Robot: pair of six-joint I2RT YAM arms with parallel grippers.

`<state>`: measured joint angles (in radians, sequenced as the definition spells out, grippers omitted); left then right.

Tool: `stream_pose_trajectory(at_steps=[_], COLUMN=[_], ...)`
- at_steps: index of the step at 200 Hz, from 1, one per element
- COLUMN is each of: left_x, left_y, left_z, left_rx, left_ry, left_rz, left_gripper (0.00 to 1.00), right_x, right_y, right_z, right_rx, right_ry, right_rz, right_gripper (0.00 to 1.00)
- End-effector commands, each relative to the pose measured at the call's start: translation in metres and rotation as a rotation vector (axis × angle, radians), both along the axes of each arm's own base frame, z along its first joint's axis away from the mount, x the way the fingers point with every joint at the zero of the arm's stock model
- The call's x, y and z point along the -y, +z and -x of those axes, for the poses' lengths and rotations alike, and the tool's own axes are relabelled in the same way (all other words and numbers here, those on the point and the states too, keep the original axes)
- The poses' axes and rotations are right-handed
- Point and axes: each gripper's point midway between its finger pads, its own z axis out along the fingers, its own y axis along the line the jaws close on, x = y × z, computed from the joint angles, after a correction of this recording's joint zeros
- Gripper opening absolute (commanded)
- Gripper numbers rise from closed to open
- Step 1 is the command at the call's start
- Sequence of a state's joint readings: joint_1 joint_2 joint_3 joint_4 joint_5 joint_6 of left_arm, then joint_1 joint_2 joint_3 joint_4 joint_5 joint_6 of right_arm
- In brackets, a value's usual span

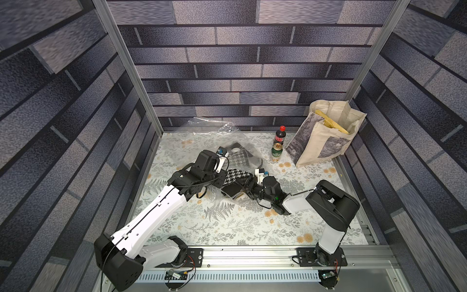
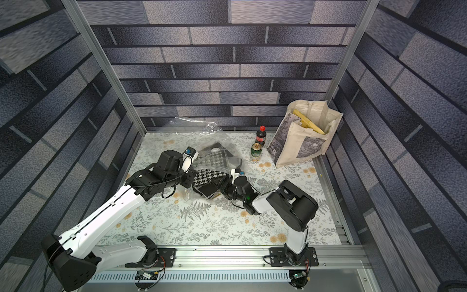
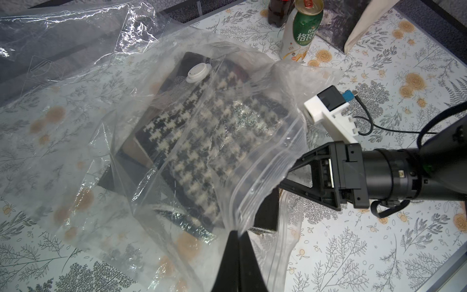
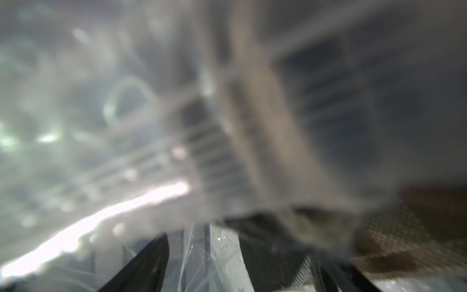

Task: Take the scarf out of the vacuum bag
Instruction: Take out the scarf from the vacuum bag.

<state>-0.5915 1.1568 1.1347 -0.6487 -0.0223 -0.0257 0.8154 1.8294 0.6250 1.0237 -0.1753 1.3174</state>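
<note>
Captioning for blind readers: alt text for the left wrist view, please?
The left gripper, jaws shut, pinches the zip edge of a clear vacuum bag holding a houndstooth scarf. The right gripper, jaws apart, reaches into the bag's mouth. A green can stands beyond.

The workspace is enclosed on three sides by walls (image 1: 252,63) papered in a grey-blue brick pattern. Two aluminium posts (image 1: 126,68) are fitted at two corners. The tabletop (image 1: 227,227) is covered with a pale sheet printed with ferns and orange flowers. An aluminium rail (image 1: 252,254) is mounted along one edge.
</note>
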Motion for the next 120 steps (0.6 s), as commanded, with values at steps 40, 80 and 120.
stream_pose_trajectory(at_steps=[40,80,120], left_x=[-0.004,-0.002,-0.002], left_y=[-0.006,-0.011,-0.014], left_z=[-0.001,-0.001,-0.002], left_rx=[-0.004,-0.024,-0.027], left_ry=[0.012,0.006,0.004], left_rz=[-0.004,-0.013,-0.02], left_gripper=[0.0,0.0,0.0], right_x=[-0.017,-0.007,0.014], right_y=[0.052,0.026,0.041], right_z=[-0.009,0.013,0.027], right_rx=[0.08,-0.08,-0.075], right_ry=[-0.027,-0.042,-0.089], right_rz=[-0.123,0.141,0.277], right_gripper=[0.87,0.89,0.93])
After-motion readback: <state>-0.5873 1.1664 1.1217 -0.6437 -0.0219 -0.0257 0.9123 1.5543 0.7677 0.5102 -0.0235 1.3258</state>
